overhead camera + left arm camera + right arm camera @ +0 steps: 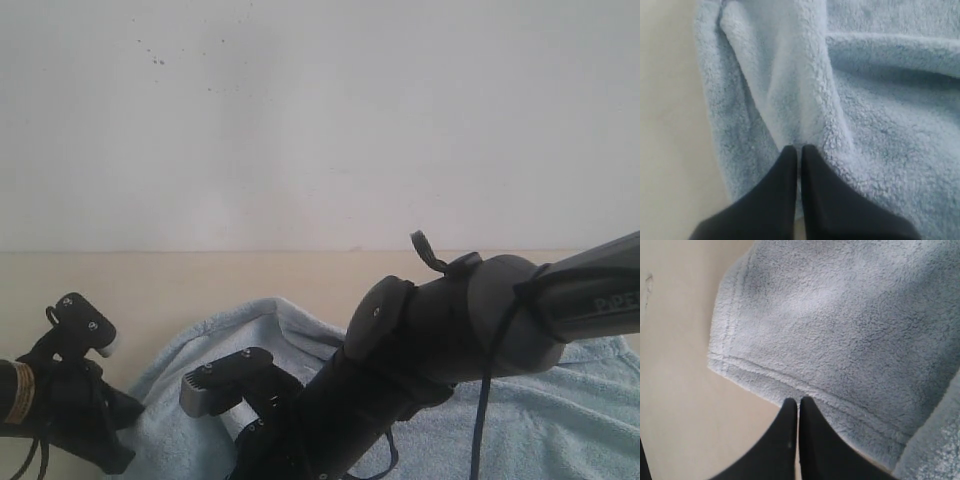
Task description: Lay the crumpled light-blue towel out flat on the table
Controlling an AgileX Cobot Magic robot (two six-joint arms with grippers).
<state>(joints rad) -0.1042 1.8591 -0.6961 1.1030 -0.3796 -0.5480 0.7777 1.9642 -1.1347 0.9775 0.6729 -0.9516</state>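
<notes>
**Both claws pressed shut at the towel: watch for a slip or a drag**

Your left claw [799,150] is showing its jaws pressed together, tips meeting a raised fold [790,85] of the towel [880,150]. Whether any pile is caught between them, you cannot tell. Your right claw [798,402] is likewise pressed together, tips lying right at the stitched hem [790,377] near a rounded corner, and a pinch is no more certain there.

That is where you are risking trouble. If either claw is holding only a few loops of fluff, or nothing, an outward pull is likely to slip off and flatten nothing. If one is gripping and the other is not, you are risking dragging the whole towel sideways over the smooth tabletop [150,285] instead of stretching it. Pushing with shut tips may also be bunching cloth ahead of them.

In the exterior view the towel is lying across the lower part of the frame, from lower centre-left to the right edge, with a ridge rising near the centre. The right arm [450,320] is filling the lower centre and hiding much of the cloth, so you are judging flatness half blind. The left arm [60,400] is standing at the lower left, just beside the towel's edge. Beyond them you are seeing only tabletop and the white wall [320,120].
</notes>
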